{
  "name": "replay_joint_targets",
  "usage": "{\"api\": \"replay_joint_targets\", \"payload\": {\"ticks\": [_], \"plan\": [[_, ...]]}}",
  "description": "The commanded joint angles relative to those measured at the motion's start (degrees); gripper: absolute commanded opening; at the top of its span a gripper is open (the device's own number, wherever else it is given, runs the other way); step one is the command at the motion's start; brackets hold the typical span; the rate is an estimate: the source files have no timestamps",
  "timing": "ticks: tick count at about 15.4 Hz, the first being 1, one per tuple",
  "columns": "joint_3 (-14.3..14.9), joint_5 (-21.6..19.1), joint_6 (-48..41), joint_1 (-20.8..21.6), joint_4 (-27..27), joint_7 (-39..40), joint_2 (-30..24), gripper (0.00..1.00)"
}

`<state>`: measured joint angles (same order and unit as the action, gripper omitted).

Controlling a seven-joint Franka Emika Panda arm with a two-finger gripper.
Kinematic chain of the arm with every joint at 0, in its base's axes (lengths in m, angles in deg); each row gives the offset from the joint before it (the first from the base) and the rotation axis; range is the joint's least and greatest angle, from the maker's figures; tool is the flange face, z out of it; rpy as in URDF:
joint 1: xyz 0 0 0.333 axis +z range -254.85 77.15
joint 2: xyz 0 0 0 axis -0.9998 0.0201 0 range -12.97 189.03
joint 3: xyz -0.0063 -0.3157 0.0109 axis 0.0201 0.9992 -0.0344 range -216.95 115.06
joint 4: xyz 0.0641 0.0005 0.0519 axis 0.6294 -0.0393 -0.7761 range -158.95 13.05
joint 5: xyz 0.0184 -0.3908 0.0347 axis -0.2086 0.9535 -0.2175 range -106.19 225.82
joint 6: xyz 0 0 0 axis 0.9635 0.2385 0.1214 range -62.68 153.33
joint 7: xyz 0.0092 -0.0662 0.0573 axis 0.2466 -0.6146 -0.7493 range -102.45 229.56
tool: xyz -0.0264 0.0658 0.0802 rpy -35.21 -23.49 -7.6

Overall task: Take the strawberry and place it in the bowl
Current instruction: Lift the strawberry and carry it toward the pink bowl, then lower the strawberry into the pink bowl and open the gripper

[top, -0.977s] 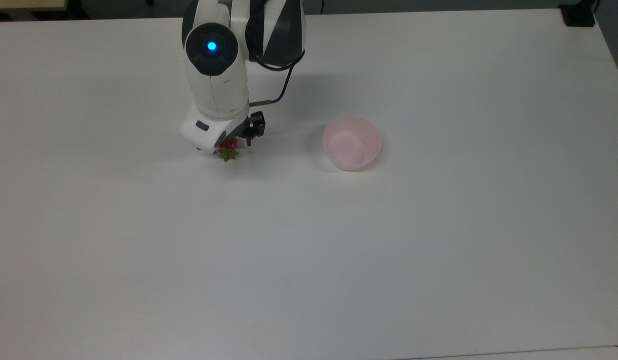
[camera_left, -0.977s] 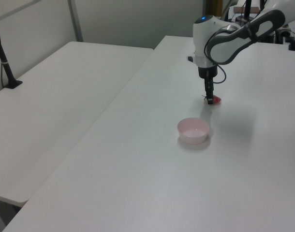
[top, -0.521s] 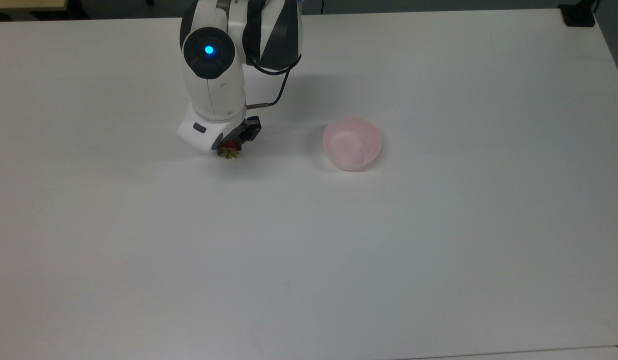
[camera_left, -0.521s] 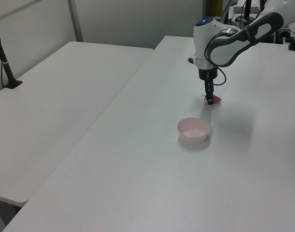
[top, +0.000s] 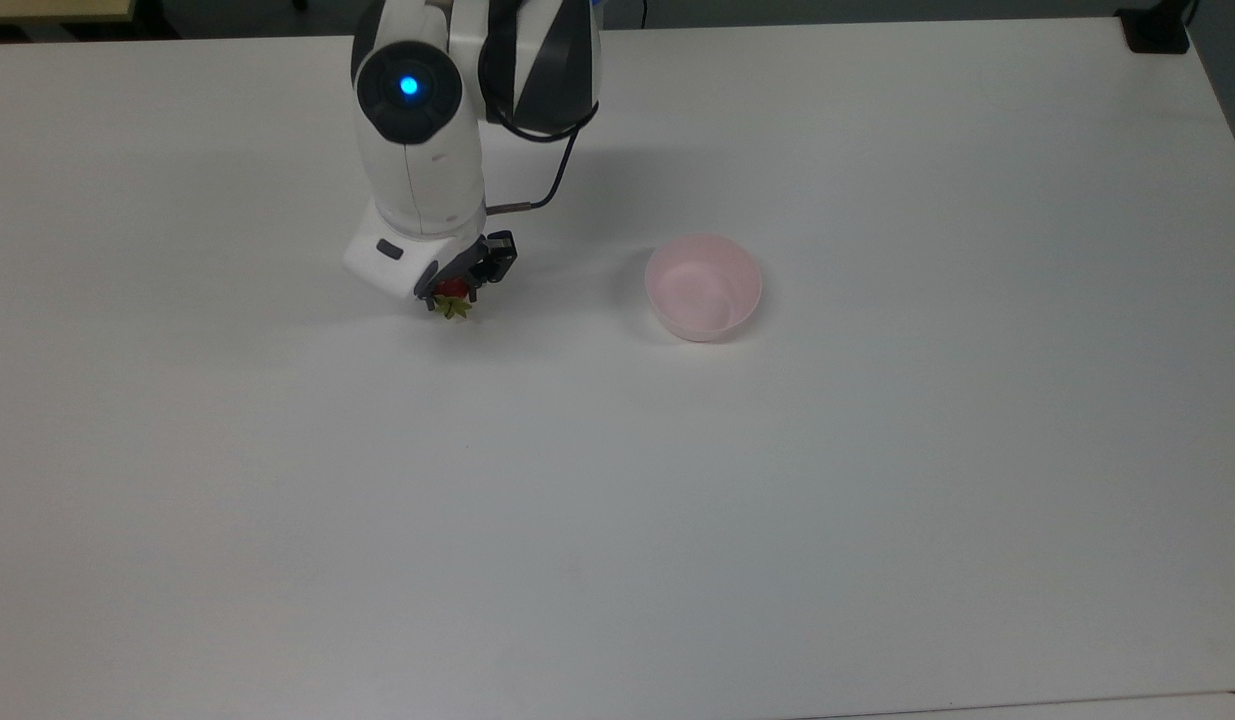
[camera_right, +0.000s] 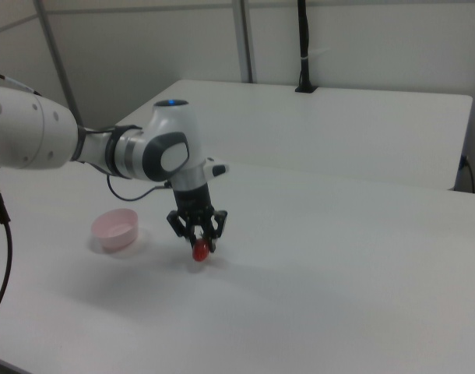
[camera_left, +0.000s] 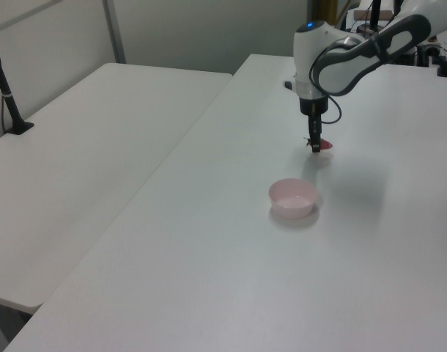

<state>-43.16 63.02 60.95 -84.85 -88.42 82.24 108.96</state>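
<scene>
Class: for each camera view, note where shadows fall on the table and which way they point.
Top view: soft shadow spreads from the bowl toward the top view's left. Left view: faint shadow right of the strawberry. Right view: the arm's broad shadow lies below the hand.

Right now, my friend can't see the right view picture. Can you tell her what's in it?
A white robot arm's gripper pinches a small red strawberry just above a white table. An empty pale pink bowl sits on the table toward the right view's left.
</scene>
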Motion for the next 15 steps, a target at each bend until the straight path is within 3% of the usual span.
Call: {"api": "replay_joint_targets", "payload": {"ticks": [1,4,7,11,15], "plan": [[0.8,-0.1,-4.7,1.4,0.4,0.0,-5.7,0.24],[2.0,-0.1,-8.1,5.4,0.4,0.0,-8.8,0.24],[8.1,-0.2,-9.3,15.2,0.5,-2.1,-9.1,0.25],[8.7,-0.2,-9.2,22.7,0.4,-9.7,-8.5,0.25],[8.7,-0.3,-7.7,27.5,0.4,-18.5,-6.3,0.3]]}}
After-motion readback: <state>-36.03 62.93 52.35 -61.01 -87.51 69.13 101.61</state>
